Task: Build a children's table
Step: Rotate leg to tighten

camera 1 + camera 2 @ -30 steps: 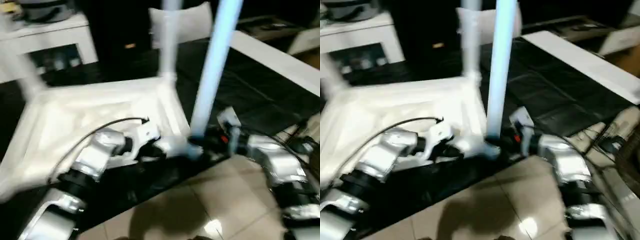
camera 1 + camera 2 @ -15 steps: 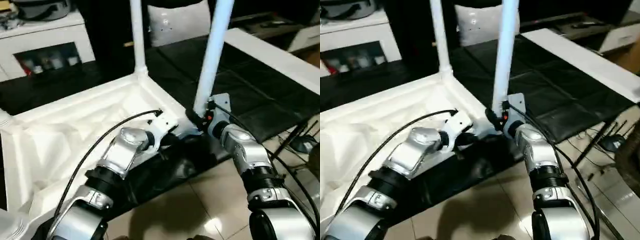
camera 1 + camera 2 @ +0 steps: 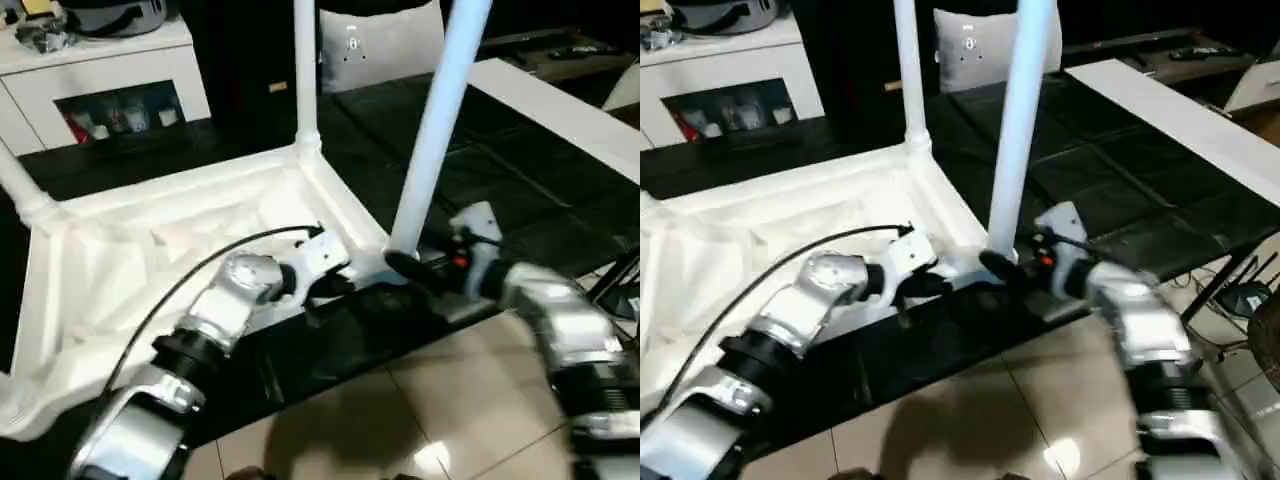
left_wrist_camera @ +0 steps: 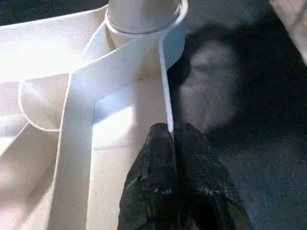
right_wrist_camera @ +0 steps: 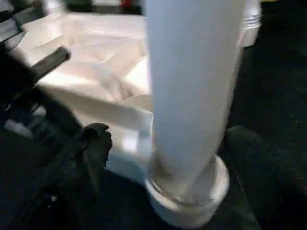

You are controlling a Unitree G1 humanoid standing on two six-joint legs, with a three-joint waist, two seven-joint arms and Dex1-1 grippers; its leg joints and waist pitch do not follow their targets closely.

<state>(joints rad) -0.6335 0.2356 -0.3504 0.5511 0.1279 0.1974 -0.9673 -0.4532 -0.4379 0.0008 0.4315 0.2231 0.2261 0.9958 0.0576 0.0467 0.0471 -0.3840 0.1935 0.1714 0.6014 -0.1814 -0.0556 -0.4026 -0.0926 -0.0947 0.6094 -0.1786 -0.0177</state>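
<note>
The children's table top point(image 3: 150, 250) lies upside down on a dark mat, ribbed side up. Four white legs stand upright in its corner sockets: the near right leg point(image 3: 437, 130), the far right leg point(image 3: 305, 70), the far left leg point(image 3: 20, 185) and the near left leg, mostly out of view. My left gripper point(image 3: 335, 285) is shut on the thin rim wall point(image 4: 165, 96) close to the near right socket. My right gripper point(image 3: 405, 265) stands open around the foot of the near right leg point(image 5: 192, 96). One finger point(image 5: 96, 143) is on each side of the leg, with gaps between.
A white cabinet with dark glass doors point(image 3: 110, 80) stands at the back left and a white cushion point(image 3: 385, 45) behind the table. A long white board point(image 3: 560, 105) lies on the mat point(image 3: 520, 190) at the right. Tiled floor point(image 3: 400, 400) is in front, with cables point(image 3: 1240, 290) at the right.
My right gripper's fingers have spread away from the near right leg, which stays upright in its socket. My left gripper keeps its pinch on the rim. The camera has shifted.
</note>
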